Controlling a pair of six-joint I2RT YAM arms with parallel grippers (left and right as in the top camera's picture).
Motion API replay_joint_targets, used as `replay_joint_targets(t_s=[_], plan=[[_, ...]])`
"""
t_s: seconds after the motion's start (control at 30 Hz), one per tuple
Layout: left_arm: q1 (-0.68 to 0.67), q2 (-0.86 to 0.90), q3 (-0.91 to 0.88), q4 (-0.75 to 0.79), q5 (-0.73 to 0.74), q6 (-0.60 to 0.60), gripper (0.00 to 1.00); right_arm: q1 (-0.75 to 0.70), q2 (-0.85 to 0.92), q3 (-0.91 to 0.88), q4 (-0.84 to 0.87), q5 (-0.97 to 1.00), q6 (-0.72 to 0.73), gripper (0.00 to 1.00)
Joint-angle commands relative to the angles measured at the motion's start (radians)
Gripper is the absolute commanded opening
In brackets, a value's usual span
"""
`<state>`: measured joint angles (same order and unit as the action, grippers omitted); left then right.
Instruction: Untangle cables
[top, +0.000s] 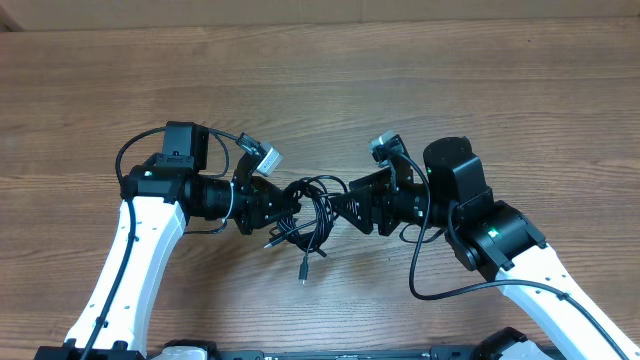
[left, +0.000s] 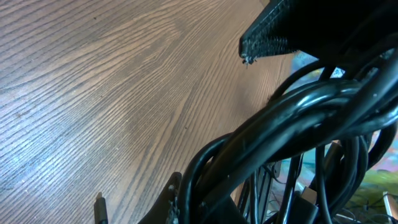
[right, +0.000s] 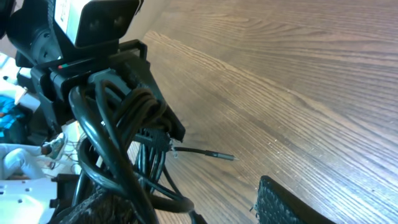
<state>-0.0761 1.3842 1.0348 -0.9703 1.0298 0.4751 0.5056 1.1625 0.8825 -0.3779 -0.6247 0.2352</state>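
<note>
The cables (top: 310, 215) are a tangle of thin black cords between my two grippers at the table's middle. Loose plug ends (top: 301, 274) trail toward the front. My left gripper (top: 278, 208) is shut on the bundle; in the left wrist view the cables (left: 292, 118) run thickly across my left gripper (left: 205, 208) and hide most of it. My right gripper (top: 352, 207) is open. In the right wrist view my right gripper (right: 180, 198) has its fingers spread wide, with the cables (right: 124, 130) by the left finger. A silver-tipped plug (right: 219, 155) sticks out.
The brown wooden table (top: 320, 80) fills the views. Thicker black wires (top: 430, 285) loop from the white right arm. One finger pad of the right gripper (left: 273, 34) shows in the left wrist view. A small plug end (left: 98, 206) hangs above the wood.
</note>
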Motion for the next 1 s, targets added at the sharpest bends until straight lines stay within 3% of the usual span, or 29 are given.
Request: replay_joint_targets(t_s=[0.0, 0.4, 0.97], plan=[[0.004, 0.000, 0.015, 0.002, 0.033, 0.018, 0.04, 0.005, 0.005, 0.005, -0.005, -0.021, -0.001, 0.63], [0.004, 0.000, 0.015, 0.008, -0.073, -0.022, 0.04, 0.004, 0.005, 0.005, -0.072, -0.096, -0.001, 0.63], [0.003, 0.000, 0.015, -0.001, 0.055, -0.026, 0.04, 0.004, 0.040, 0.005, 0.022, 0.006, 0.000, 0.65]])
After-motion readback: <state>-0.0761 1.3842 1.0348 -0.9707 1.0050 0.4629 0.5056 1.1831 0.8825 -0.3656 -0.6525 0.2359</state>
